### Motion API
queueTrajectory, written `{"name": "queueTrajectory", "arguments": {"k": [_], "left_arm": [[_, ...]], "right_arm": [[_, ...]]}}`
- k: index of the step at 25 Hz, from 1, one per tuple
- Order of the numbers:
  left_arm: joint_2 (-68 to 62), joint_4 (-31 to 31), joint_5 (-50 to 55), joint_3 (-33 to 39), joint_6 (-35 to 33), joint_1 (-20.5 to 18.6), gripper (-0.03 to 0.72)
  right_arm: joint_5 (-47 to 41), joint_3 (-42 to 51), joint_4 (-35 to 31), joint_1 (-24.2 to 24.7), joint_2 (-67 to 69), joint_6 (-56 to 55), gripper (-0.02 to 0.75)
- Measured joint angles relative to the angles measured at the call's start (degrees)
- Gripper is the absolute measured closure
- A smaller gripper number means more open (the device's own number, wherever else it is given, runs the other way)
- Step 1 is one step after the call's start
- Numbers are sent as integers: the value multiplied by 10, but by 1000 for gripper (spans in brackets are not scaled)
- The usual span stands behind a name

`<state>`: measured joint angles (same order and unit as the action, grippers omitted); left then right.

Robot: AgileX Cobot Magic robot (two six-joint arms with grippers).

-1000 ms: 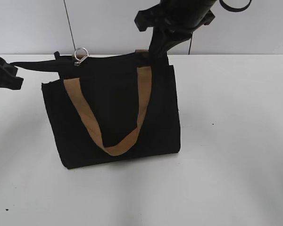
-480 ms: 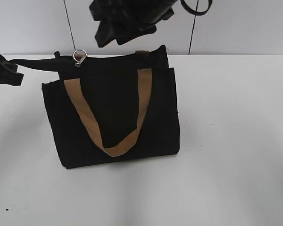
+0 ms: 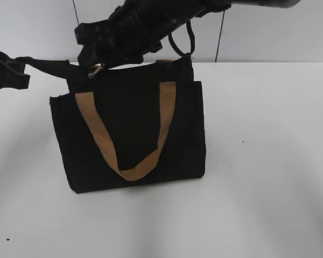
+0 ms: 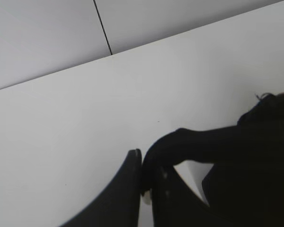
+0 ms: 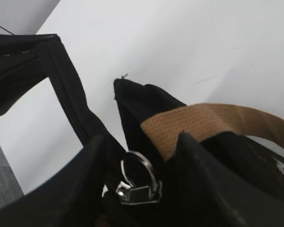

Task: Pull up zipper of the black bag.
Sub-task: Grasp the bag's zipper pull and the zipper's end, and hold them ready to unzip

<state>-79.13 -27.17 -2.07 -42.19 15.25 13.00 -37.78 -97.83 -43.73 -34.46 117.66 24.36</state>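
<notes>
The black bag [image 3: 129, 134] stands upright on the white table, a tan handle [image 3: 161, 118] hanging down its front. The zipper's silvery ring pull [image 3: 97, 70] sits at the top left corner. My right gripper [image 3: 94, 58] reaches across from the right and is open, one finger on each side of the pull [image 5: 139, 182] in the right wrist view [image 5: 139, 142]. My left gripper [image 3: 16, 72] is shut on the black fabric tail [image 3: 48, 65] that runs out from the bag's top left end, seen pinched in the left wrist view [image 4: 143, 165].
White table [image 3: 269, 161] all round the bag, with a pale wall behind. The right arm [image 3: 151, 21] hangs over the bag's top edge and hides part of the zip line. A tan handle [image 5: 213, 120] lies close to the right finger.
My right gripper has swung from the bag's top right end leftward along the top edge and come down around the ring pull. The left gripper has risen slightly, still holding the tail.
</notes>
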Motion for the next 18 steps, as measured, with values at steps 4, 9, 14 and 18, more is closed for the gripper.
{"name": "queueTrajectory", "arguments": {"k": [4,9,14,18], "left_arm": [[0,0,-1,0,0,0,655],[0,0,-1,0,0,0,655],[0,0,13,0,0,0,655],[0,5,30,0,0,1,655]], "right_arm": [[0,0,-34,0,7,27,484],[-2,0,-37,0,7,32,735],[-2,0,-28,0,2,33,742],[-3,0,-3,0,-20,34,745]]}}
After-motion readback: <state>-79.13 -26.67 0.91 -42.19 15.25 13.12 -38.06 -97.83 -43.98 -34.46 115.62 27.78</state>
